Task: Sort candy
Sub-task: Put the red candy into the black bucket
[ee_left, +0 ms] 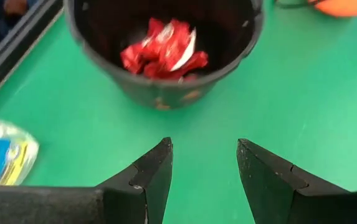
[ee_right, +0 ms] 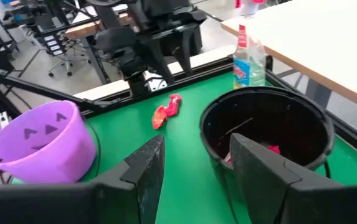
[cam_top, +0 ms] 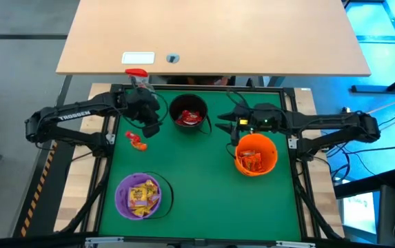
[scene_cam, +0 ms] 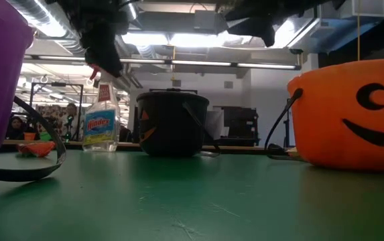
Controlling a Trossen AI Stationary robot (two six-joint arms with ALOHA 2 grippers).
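**One red and one orange candy left on the mat, both grippers empty**

Nearly sorted, by our reading. Red packets sit in the black bucket [cam_top: 188,114], yellow ones in the purple bucket [cam_top: 139,195], orange-red ones in the orange bucket [cam_top: 256,154]. Two loose candies [cam_top: 136,141], one red and one orange, lie together on the green mat [cam_top: 204,186], just below and slightly outboard of the left gripper [cam_top: 150,127], on the side away from the black bucket.

Step in hand, as we judge it: fetch one of those last two pieces. We would use the left arm, since it is the nearer. The wrapper is flat and shiny, so we would come straight down over it, set one finger on each side of its narrow width, and let the tips meet the mat before closing. A pinch on a crinkled edge may slip. One piece is red and the other orange, so we would check the colour before choosing a bucket. The spray bottle [cam_top: 137,77] stands behind the gripper. We would keep the wrist clear of it.

Pose, left: arm reaches in from its side, wrist bent down, gripper hovering above the mat beside the black bucket. Fingers stand apart with bare mat between them, holding nothing.

Pose, right: arm reaches in from the opposite side, right gripper [cam_top: 226,122] between the black and orange buckets, above the mat. Fingers [ee_right: 146,163] apart, nothing between them. It looks across at the candies, well apart from them.
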